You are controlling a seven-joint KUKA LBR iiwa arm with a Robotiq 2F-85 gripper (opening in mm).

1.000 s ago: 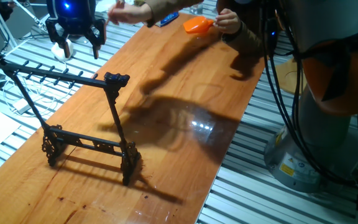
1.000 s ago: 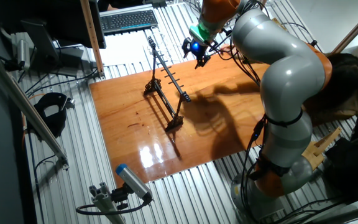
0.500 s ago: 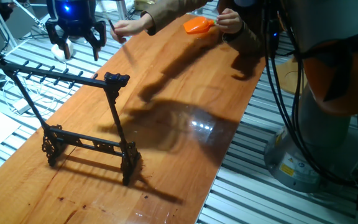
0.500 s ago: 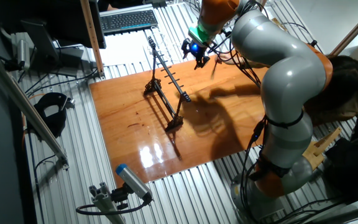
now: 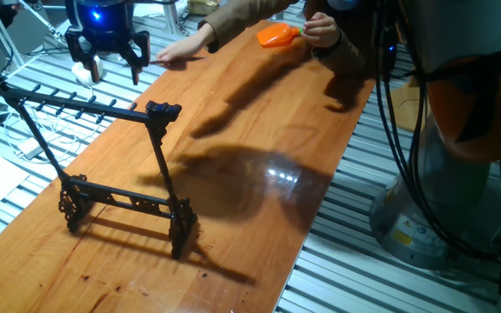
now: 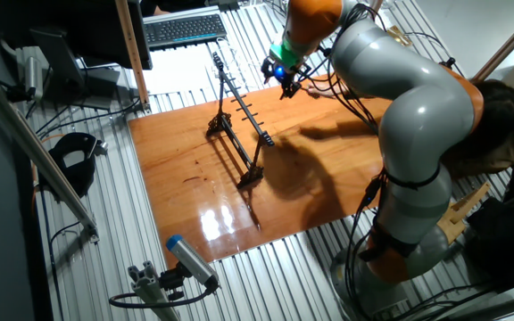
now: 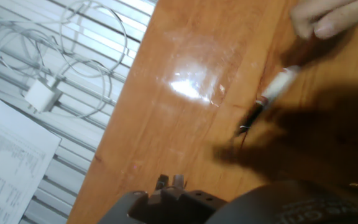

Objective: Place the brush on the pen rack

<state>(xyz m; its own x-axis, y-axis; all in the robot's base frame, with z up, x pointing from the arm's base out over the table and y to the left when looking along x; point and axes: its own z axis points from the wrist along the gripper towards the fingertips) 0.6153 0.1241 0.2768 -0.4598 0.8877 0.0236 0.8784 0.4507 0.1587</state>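
**Brush held above the bench by a person's hand; jaws empty and spread**

The brush [image 7: 271, 99] is held above the wooden bench [image 5: 259, 130], seen most clearly in the hand view. It is thin and straight, with a pale, whitish shaft that narrows to a dark section and a fine dark tip pointing down-left. Its pale end is held in a person's fingers [image 7: 319, 18]. A soft dark shadow covers the wood to its right.

The gripper [image 5: 107, 54] hangs above the far left edge of the bench, a blue light glowing on its body. Its two dark fingers point down, set apart with nothing between them. In the other fixed view the gripper [image 6: 284, 78] sits to the right of the rack.

The rack [image 5: 103, 165] stands upright on the bench, well apart from the brush. It is black metal: a long top bar lined with small pegs, slim slanted uprights, and scrolled, ornate feet.

The bench is glossy orange-brown wood with a bright glare patch. A person's hand [image 5: 177, 52] holds the brush above it near the gripper; another hand [image 5: 320, 30] holds an orange scoop [image 5: 277, 35] at the far end. Beside the bench, on ribbed metal, lie a coiled white cable [image 7: 73, 56] and printed paper [image 7: 8, 168].
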